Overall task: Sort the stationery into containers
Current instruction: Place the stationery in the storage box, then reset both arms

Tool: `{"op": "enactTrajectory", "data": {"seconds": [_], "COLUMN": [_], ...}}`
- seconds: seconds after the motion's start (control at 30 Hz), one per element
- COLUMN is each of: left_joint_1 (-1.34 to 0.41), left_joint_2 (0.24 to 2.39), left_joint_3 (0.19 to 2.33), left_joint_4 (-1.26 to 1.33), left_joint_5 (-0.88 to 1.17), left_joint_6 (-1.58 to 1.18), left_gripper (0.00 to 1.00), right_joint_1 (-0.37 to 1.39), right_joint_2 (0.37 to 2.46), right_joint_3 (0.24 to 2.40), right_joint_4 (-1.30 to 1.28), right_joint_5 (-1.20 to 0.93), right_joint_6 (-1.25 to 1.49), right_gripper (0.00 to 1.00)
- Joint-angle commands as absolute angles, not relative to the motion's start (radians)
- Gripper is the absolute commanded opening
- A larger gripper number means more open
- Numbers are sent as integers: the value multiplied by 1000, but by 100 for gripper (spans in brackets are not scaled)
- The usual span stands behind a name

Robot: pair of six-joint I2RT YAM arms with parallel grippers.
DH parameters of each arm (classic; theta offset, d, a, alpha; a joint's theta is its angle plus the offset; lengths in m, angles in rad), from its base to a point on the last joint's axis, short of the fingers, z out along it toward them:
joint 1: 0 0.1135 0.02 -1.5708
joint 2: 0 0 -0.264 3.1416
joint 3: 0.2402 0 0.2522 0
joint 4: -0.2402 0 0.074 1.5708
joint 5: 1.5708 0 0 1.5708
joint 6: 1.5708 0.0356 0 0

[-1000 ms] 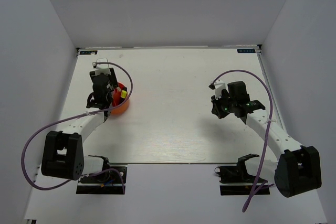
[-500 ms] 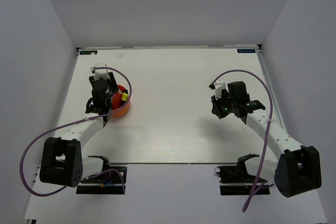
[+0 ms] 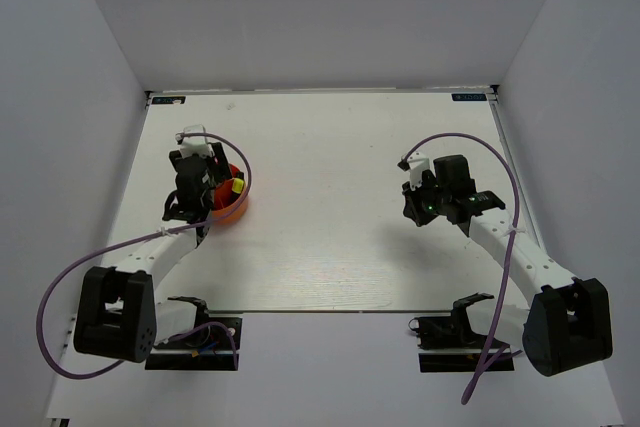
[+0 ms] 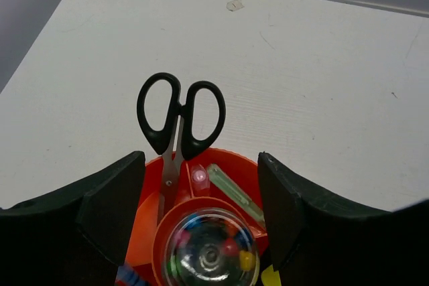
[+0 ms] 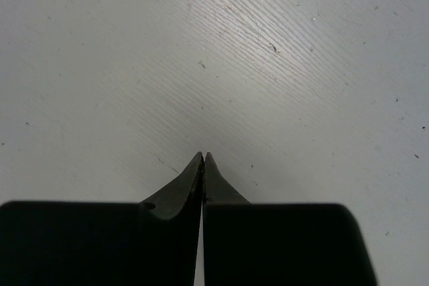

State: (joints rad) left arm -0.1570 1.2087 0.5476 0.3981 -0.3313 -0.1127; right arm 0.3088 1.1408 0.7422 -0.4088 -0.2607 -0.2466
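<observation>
The red-orange pot (image 4: 231,165) sits between the fingers of my left gripper (image 4: 201,195), which hangs open over it and grips nothing. Black-handled scissors (image 4: 175,125) stand blades-down in a far compartment, their handles sticking out over the rim. Beside them lie a small pink piece (image 4: 198,177) and a pale-green piece (image 4: 234,192). A yellow cap (image 3: 238,185) shows at the pot's (image 3: 230,209) right side under my left gripper (image 3: 196,185). My right gripper (image 5: 203,155) is shut and empty above bare table, far right of the pot (image 3: 415,209).
A clear dome (image 4: 211,252) with coloured bits under it fills the pot's middle. The white table (image 3: 330,177) is boxed in by grey walls on the left, back and right. A small scrap (image 4: 234,5) lies near the far edge.
My left gripper has shifted a little toward the near side over the pot and its jaws have widened. The right arm has not moved.
</observation>
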Motion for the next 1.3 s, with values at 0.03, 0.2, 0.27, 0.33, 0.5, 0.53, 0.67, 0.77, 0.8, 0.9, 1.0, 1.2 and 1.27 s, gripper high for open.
{"op": "enactTrajectory", "data": {"seconds": [0.03, 0.2, 0.27, 0.33, 0.5, 0.53, 0.67, 0.77, 0.8, 0.9, 1.0, 1.2, 1.27], "left_joint_1": [-160, -161, -161, -164, -172, -173, -173, -179, -184, -225, -307, -328, -328], "left_joint_2": [1164, 1128, 1106, 1082, 1016, 1008, 950, 914, 902, 882, 825, 723, 692], "left_joint_3": [535, 540, 561, 603, 755, 773, 850, 838, 833, 799, 728, 618, 585], "left_joint_4": [379, 367, 338, 293, 16, -27, -239, -342, -389, -501, -529, -526, -511], "left_joint_5": [-302, -302, -295, -296, -215, -195, -46, 118, 203, 259, 235, 245, 238], "left_joint_6": [-127, -126, -129, -129, -172, -199, -256, -281, -276, -218, -177, -166, -166], "left_gripper": [79, 79, 79, 79, 64, 51, 18, 48, 66, 100, 100, 100, 100], "right_joint_1": [305, 308, 307, 308, 308, 310, 305, 307, 310, 310, 308, 307, 305], "right_joint_2": [1137, 1134, 1137, 1132, 1127, 1127, 1124, 1131, 1134, 1127, 1123, 1121, 1106], "right_joint_3": [753, 753, 753, 752, 756, 758, 759, 768, 773, 779, 770, 765, 753], "right_joint_4": [-393, -391, -393, -390, -399, -397, -393, -350, -338, -305, -267, -262, -259], "right_joint_5": [-261, -261, -264, -265, -271, -272, -261, -212, -128, -30, 72, 92, 71], "right_joint_6": [-258, -259, -258, -259, -259, -256, -232, -133, -100, -6, 44, 32, 28], "right_gripper": [0, 0, 0, 9, 68, 77, 90, 90, 90, 90, 90, 90, 90]}}
